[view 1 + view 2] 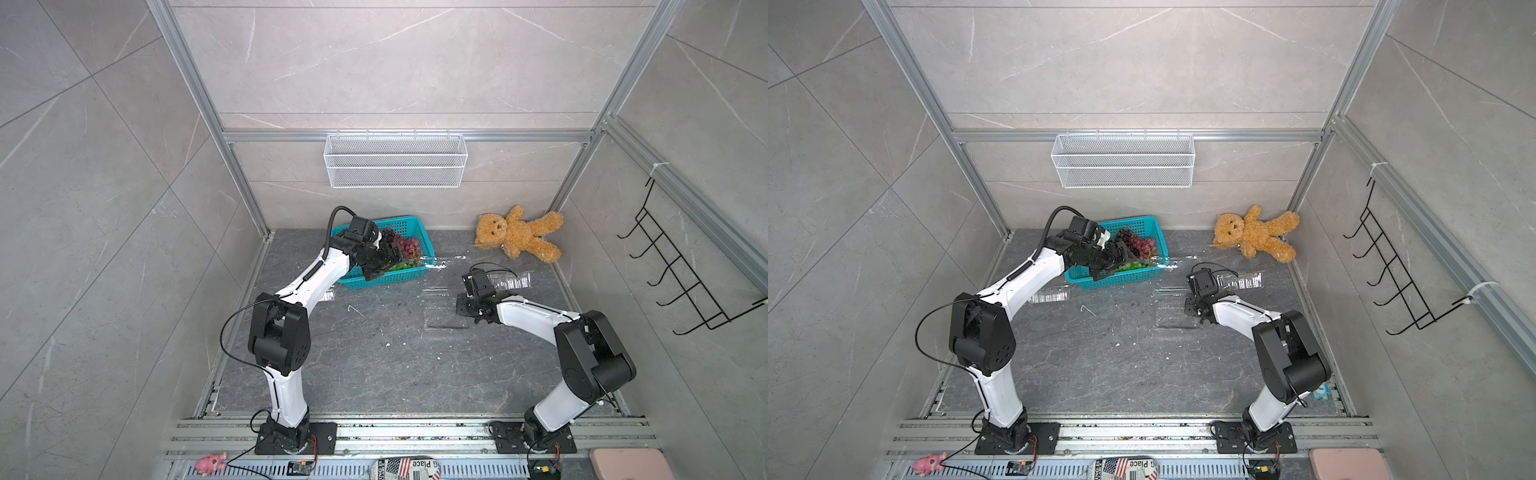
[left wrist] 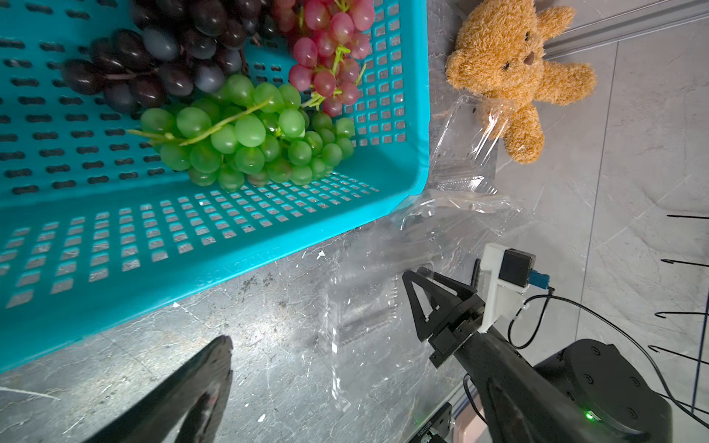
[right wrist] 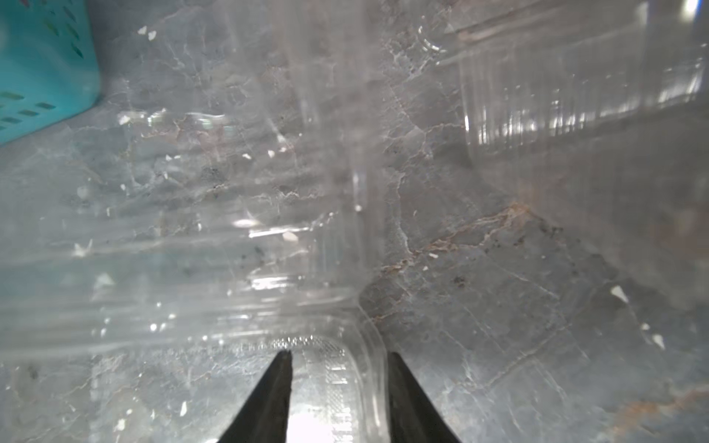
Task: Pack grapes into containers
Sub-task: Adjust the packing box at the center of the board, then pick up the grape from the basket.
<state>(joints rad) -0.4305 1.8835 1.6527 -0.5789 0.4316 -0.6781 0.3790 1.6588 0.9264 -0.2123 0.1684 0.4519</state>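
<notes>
While the right tool (image 3: pixel 339 354) straddles a container (image 3: pixel 230 307) rim unclenched, the left tool (image 1: pixel 397 257) hangs spread above the grapes (image 2: pixel 245 130); descent onto one bunch probably follows.

A teal basket (image 1: pixel 386 281) sits toward the table's far edge; a teddy bear (image 1: pixel 519 235) lies in its far right corner; a wire basket (image 1: pixel 395 166) hangs above.
</notes>
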